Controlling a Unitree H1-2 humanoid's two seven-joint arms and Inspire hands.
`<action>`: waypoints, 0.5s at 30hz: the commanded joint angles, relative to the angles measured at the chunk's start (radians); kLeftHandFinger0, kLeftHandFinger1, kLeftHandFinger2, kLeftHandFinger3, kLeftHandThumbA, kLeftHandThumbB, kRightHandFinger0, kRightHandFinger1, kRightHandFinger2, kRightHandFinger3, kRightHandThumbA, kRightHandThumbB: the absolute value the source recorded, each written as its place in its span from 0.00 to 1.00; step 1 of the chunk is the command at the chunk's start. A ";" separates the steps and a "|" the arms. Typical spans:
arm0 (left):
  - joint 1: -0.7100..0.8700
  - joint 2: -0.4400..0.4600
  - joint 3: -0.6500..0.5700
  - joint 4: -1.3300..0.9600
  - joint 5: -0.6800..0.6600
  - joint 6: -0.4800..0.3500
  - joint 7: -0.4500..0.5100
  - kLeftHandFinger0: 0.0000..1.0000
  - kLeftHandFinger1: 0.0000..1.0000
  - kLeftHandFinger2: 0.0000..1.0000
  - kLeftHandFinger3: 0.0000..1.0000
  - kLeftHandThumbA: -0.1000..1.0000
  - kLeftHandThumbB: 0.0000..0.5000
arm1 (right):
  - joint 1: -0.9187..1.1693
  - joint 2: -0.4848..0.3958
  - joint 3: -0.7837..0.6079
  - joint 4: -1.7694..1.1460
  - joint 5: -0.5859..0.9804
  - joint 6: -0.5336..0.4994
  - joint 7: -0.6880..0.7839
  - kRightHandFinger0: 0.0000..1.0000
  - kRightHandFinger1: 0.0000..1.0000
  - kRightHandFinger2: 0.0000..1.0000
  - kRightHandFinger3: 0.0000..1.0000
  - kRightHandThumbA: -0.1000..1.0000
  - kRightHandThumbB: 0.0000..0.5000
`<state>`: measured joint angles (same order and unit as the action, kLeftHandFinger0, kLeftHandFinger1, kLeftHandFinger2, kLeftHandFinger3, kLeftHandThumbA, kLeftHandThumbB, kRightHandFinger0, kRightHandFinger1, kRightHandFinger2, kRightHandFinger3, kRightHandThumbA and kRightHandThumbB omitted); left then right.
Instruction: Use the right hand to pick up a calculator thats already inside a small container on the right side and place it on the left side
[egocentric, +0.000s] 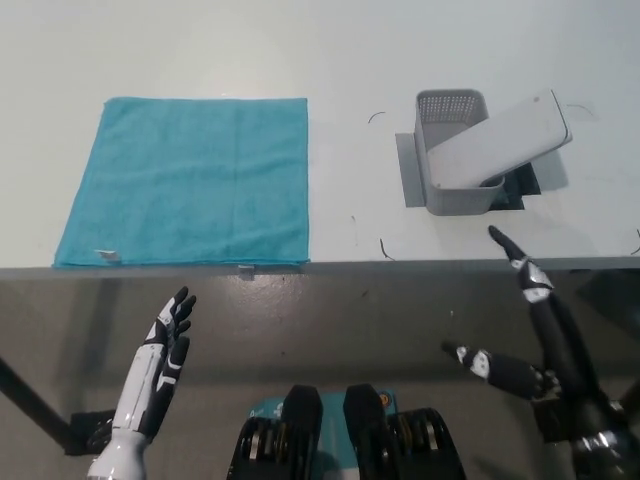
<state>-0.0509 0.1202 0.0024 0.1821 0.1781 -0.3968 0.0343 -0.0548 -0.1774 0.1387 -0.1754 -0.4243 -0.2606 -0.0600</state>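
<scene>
One calculator (503, 140), smooth grey slab, leans tilted out of one perforated plastic basket (449, 105) at 2 o'clock on the white desk (330, 50). One soft teal cloth (190, 180), square, at 10 o'clock. My right hand (535, 335) at 4 o'clock, fingers apart, empty. Left hand (168, 335) at 7, fingers spread.

cloth (190, 180): teal terry, matt | container (452, 150): grey perforated plastic | table (330, 50): smooth white

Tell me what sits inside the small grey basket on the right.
Inside the small grey perforated plastic basket a white rectangular calculator leans tilted, its upper end sticking out over the right rim. Its keys face away, unseen; the basket floor beneath is hidden.
</scene>
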 joint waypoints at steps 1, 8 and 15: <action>-0.002 0.010 0.011 -0.014 -0.010 -0.073 0.025 1.00 1.00 1.00 1.00 1.00 0.05 | 0.037 -0.037 -0.035 -0.203 -0.164 -0.007 -0.003 1.00 1.00 1.00 1.00 0.96 0.29; 0.013 0.006 0.010 -0.008 -0.020 -0.073 0.023 1.00 1.00 1.00 1.00 1.00 0.09 | -0.101 -0.121 -0.101 -0.297 -0.372 0.160 0.131 1.00 1.00 1.00 1.00 0.77 0.61; 0.028 0.005 0.013 -0.012 -0.034 -0.073 0.014 1.00 1.00 1.00 1.00 1.00 0.05 | -0.273 -0.202 -0.068 -0.177 -0.637 0.288 0.260 1.00 1.00 1.00 1.00 1.00 0.74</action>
<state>-0.0288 0.1183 0.0046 0.1851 0.1707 -0.4121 0.0337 -0.1707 -0.3035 0.0715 -0.3847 -0.7265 -0.1357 0.0368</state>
